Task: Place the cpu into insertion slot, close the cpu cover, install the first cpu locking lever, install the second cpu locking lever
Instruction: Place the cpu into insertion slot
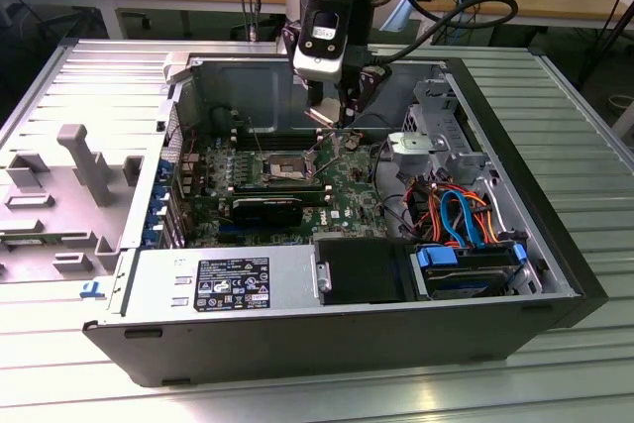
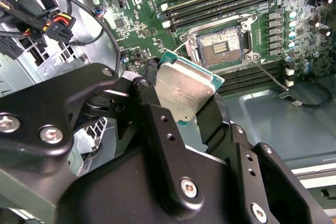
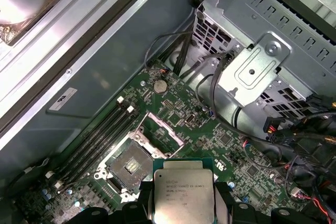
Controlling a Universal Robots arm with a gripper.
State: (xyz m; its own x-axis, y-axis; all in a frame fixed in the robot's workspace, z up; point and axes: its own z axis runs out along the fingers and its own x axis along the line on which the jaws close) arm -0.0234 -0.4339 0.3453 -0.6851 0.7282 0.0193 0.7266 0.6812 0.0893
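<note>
A: Jaws are pinching the cpu (image 2: 185, 86) by two opposite edges, its metal face toward the camera in both wrist views. It hangs in the air over the green board (image 3: 210, 145) and touches nothing else.
B: Handling?
A: My read is light, rigid, slick lid, delicate underside. The edges are the right hold, so stay off the flat faces. Thin edges give little purchase, so it could tilt in the grip.
B: Socket?
A: The insertion slot (image 3: 128, 169) is below and just beside the chip, with its dark centre bare. The cpu cover (image 3: 164, 129) looks swung up at the slot's far side, but I'm not certain.
B: Beyond?
A: The memory sticks (image 3: 98, 140) run alongside the slot, with the drive cage (image 3: 252, 72) further out. The case (image 1: 297, 334) lies on its side on the ribbed tabletop (image 1: 584, 146).
</note>
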